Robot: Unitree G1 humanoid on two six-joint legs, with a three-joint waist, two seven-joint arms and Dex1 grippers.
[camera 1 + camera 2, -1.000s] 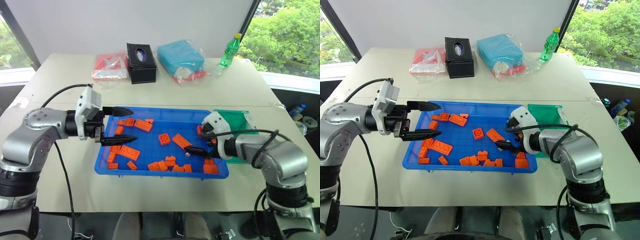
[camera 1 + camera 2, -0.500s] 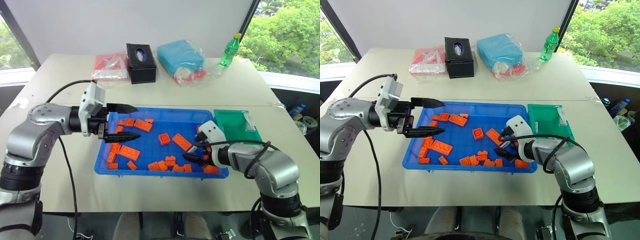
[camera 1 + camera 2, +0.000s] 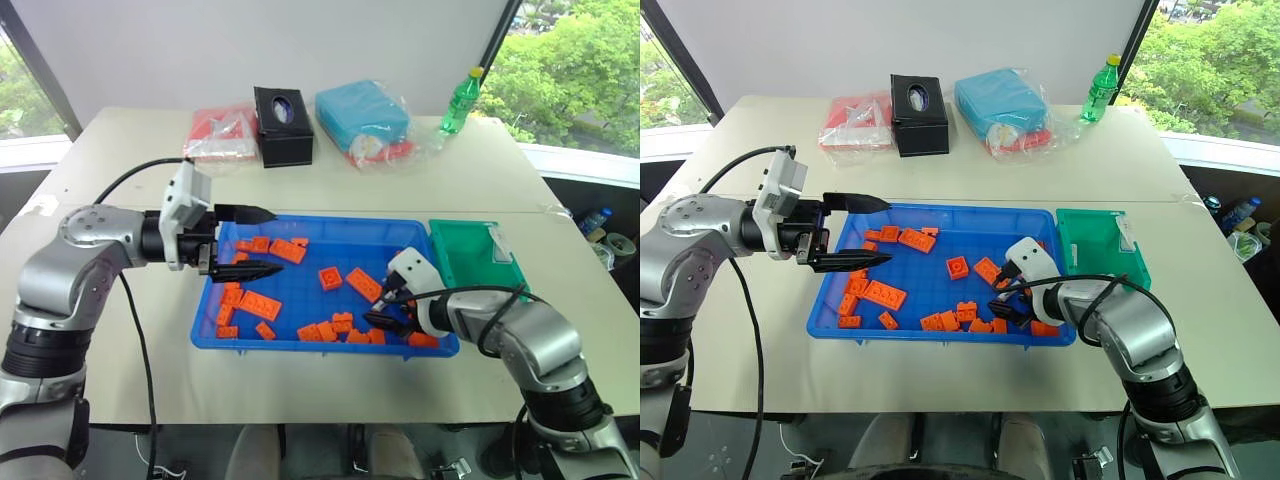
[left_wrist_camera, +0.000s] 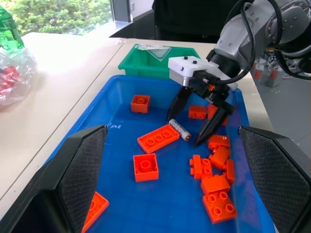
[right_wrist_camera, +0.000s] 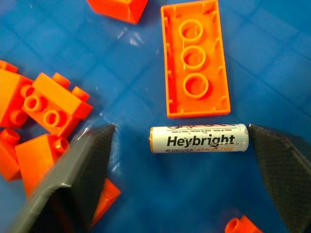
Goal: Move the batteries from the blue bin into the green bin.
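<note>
A single battery (image 5: 199, 138), a smooth silver-white cylinder with black lettering, lies flat on the floor of the blue bin (image 3: 330, 228), beside an upturned orange brick (image 5: 196, 58). The right hand (image 4: 193, 127) stands over it with its two black fingers spread, one on each side of the battery and neither touching it. A second ago this hand was higher and farther toward the bin's right end; it has come down over the battery, and its fingers are as wide apart as before.

The blue bin is a wide, shallow, glossy plastic tray with a rolled rim, near the table's front edge, and it also holds scattered orange studded bricks (image 3: 258, 305). The green bin (image 3: 470, 262), smaller and deeper, stands touching the tray's right end; I cannot tell what is in it.

The left hand (image 3: 262, 242) hangs over the tray's left end, fingers spread and holding nothing, where it was before.

Along the table's far edge are a black tissue box (image 3: 282, 125), two plastic-wrapped packets and a green bottle (image 3: 459, 102).
</note>
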